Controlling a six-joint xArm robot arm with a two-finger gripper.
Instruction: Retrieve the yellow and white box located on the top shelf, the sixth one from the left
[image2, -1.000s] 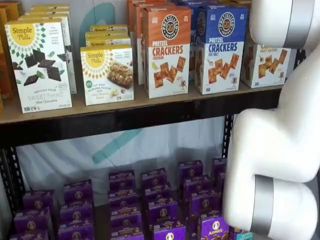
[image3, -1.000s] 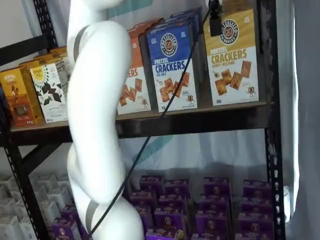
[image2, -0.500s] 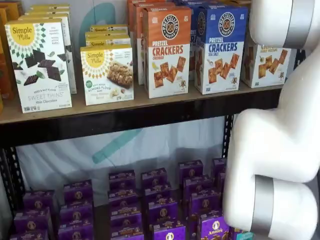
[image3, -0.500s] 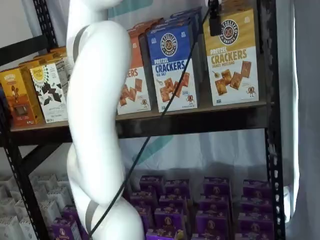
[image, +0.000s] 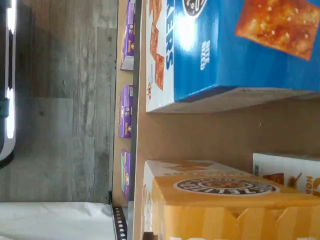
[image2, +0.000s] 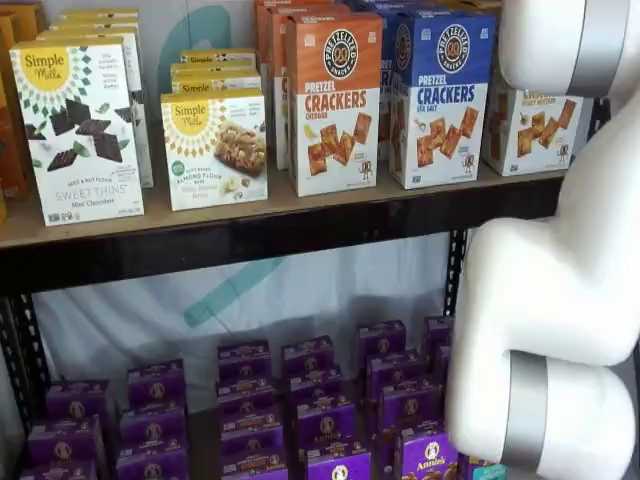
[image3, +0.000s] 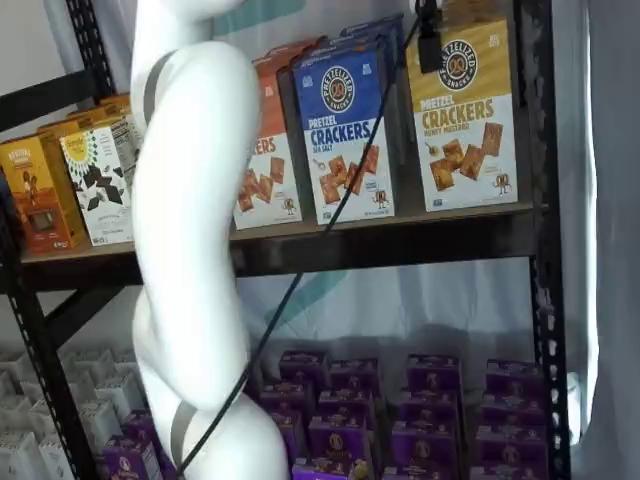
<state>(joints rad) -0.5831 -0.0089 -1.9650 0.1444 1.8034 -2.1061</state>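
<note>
Standing at the right end of the light-brown wooden top shelf (image3: 400, 225), the tall yellow and white cracker box (image3: 462, 112) sits beside a blue cracker box (image3: 345, 130). One black finger (image3: 430, 45) hangs at its upper left corner; whether the gripper (image3: 430, 40) grips it, I cannot tell.
</note>
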